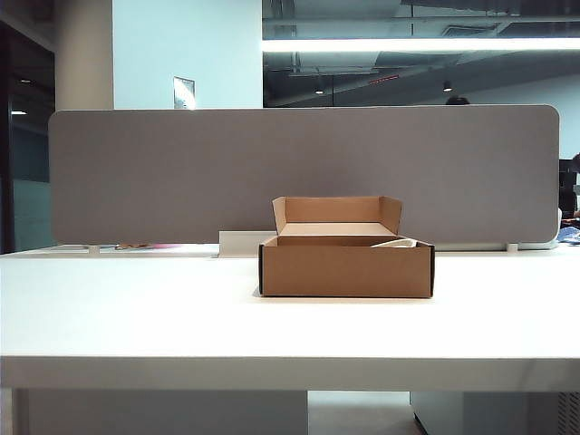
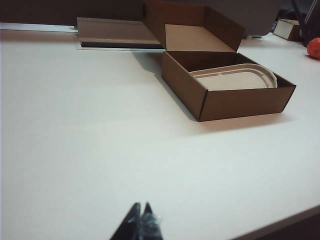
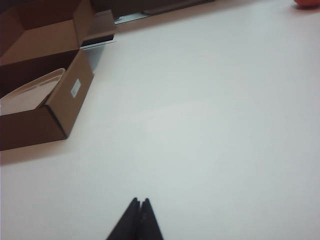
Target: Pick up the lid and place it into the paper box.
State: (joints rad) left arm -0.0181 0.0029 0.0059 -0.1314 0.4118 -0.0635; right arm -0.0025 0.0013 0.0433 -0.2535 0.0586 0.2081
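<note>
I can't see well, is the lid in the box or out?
In. The lid lies inside the paper box, tilted, its rounded end leaning on one wall.

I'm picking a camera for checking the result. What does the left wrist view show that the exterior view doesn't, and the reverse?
Left wrist only: the lid lying inside the box, most of its top visible, and the shut left gripper above the table. Exterior only: the whole grey divider behind the box; just a sliver of lid shows, and no grippers. Both: box, raised back flap, white table.
</note>
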